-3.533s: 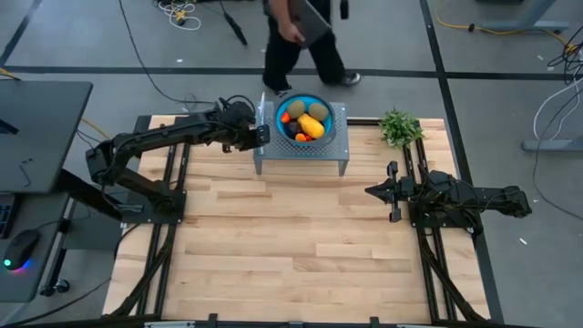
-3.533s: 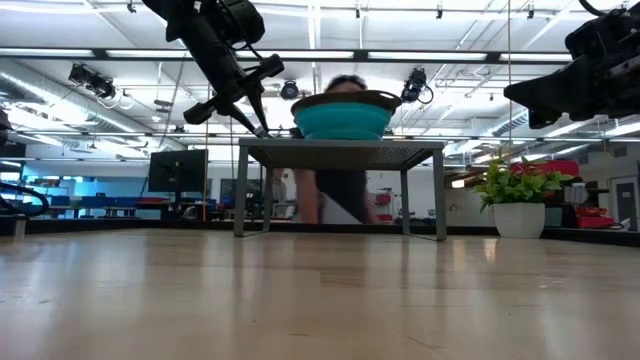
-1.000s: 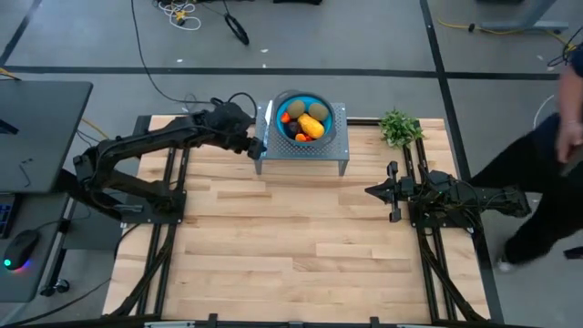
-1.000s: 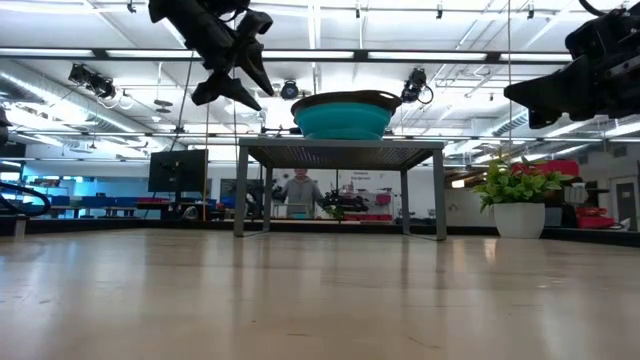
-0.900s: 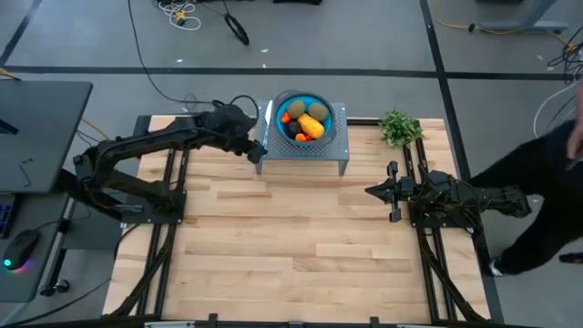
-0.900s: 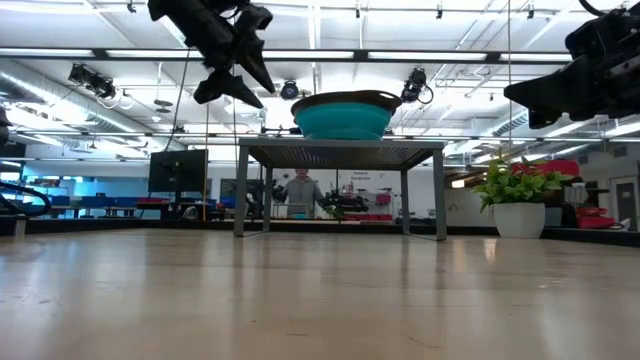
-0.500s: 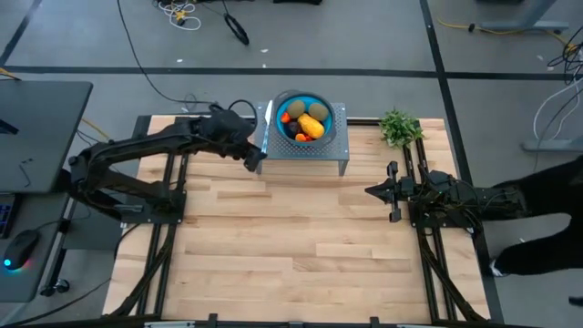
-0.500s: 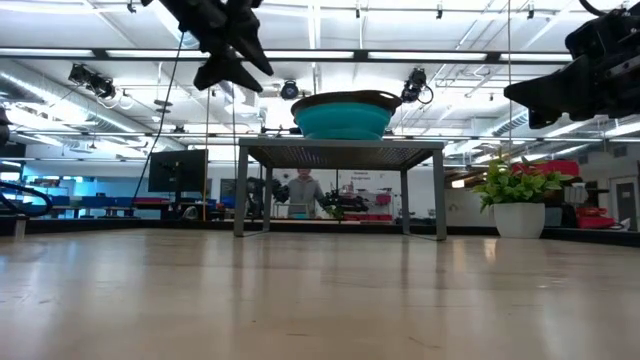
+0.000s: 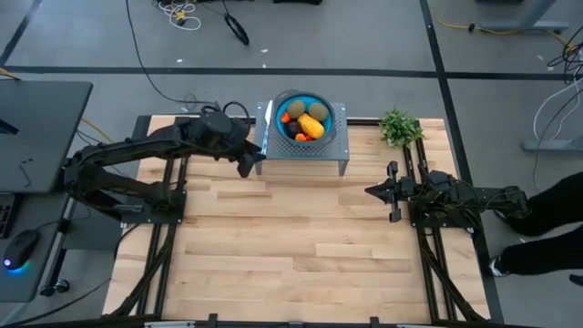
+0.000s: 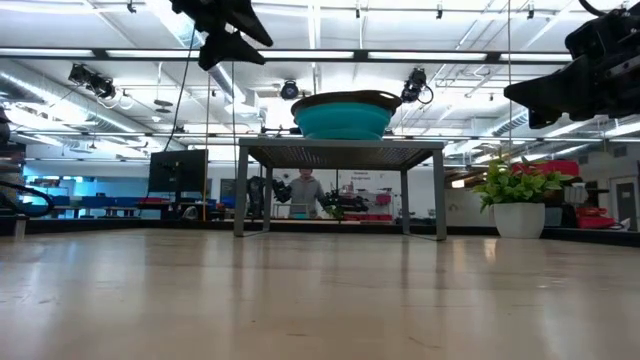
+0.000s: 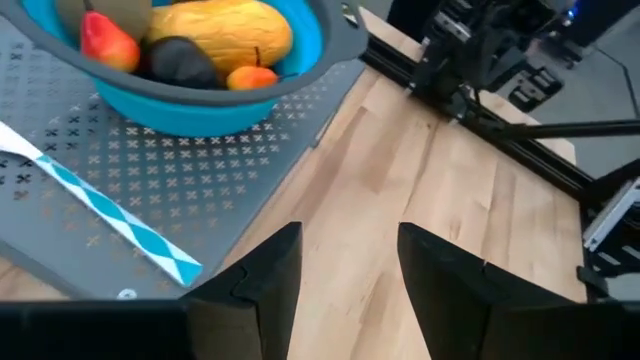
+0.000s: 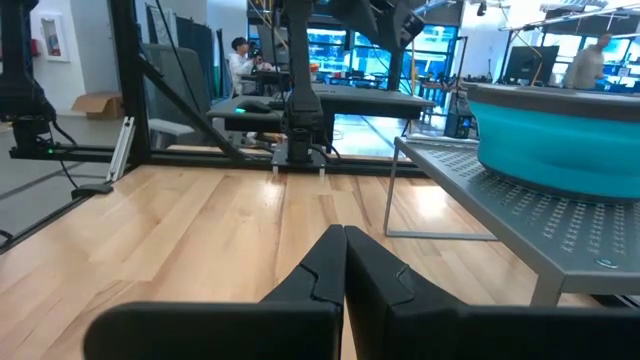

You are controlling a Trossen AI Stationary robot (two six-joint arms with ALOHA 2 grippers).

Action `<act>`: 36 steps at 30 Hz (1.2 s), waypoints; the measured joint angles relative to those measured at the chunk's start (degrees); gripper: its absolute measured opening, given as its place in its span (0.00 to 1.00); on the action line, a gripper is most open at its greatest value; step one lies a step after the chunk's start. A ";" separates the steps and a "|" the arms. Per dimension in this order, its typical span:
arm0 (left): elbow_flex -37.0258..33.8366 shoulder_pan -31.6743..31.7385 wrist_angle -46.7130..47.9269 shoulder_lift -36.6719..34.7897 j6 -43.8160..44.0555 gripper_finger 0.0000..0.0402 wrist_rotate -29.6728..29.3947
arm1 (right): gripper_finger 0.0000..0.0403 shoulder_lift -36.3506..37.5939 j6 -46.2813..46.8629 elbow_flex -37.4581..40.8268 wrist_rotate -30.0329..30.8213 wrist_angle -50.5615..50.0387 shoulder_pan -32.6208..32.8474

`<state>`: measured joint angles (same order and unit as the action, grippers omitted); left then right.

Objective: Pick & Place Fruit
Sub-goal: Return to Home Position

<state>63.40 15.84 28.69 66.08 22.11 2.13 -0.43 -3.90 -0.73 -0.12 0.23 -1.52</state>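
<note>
**Table** (image 9: pixel 301 264): pale wood planks. We find the lower middle of the high view bare board, open between the black side rails. The low view shows the same clear run of wood up to the shelf legs.

**Right gripper** (image 9: pixel 369 191): right of centre in the high view, pointing left over open board and well apart from everything. The claw is pinched narrow, its fingers (image 12: pixel 320 270) meeting with no gap, and it holds nothing.

**Left gripper** (image 9: pixel 248 165): upper left of centre, just off the shelf's left front corner. It is raised, sitting at the top edge of the low view above the bowl. The claw is wide, with a clear gap between the fingers (image 11: pixel 270 280) and nothing in it.

**Shelf** (image 9: pixel 339 138): grey perforated metal stand on four legs, upper centre, at the table's far edge. The space beneath it is open.

**Knife** (image 9: pixel 268 123): slim white-and-blue strip lying flat along the shelf's left side, beside the bowl.

**Bowl** (image 9: pixel 281 102): blue, standing on the shelf top.

**Fruit**: all in the bowl.
- Yellow fruit (image 9: pixel 312 126).
- Two kiwis (image 9: pixel 299 111).
- Small red-orange pieces (image 9: pixel 285 117) near the rim.
- One dark piece (image 11: pixel 180 62).

**Plant** (image 9: pixel 399 128): upper right, at the far edge in a white pot, apart from the shelf.

**Room**: grey floor with cables (image 9: pixel 178 14) at upper left and a dark desk (image 9: pixel 41 118) at the left edge. A person's legs (image 9: pixel 547 214) show at the right edge. We see another person (image 10: pixel 303 190) far off beneath the shelf.
</note>
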 joint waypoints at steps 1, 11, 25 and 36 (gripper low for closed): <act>0.00 -0.61 0.04 0.00 0.02 0.43 -0.02 | 0.02 0.02 0.00 0.00 0.00 0.00 -0.02; -0.04 -11.69 0.33 0.57 0.07 0.24 -3.06 | 0.02 0.00 0.00 0.00 0.00 0.00 -0.02; -0.04 -15.19 0.11 0.55 -1.75 0.05 -3.45 | 0.02 0.01 0.00 0.00 0.01 0.00 -0.01; -0.04 -15.17 0.37 0.55 -5.86 0.03 -3.06 | 0.02 0.00 0.00 0.00 0.01 0.00 0.00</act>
<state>63.35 0.67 29.06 66.63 16.25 -0.93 -0.43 -3.90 -0.73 -0.11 0.23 -1.52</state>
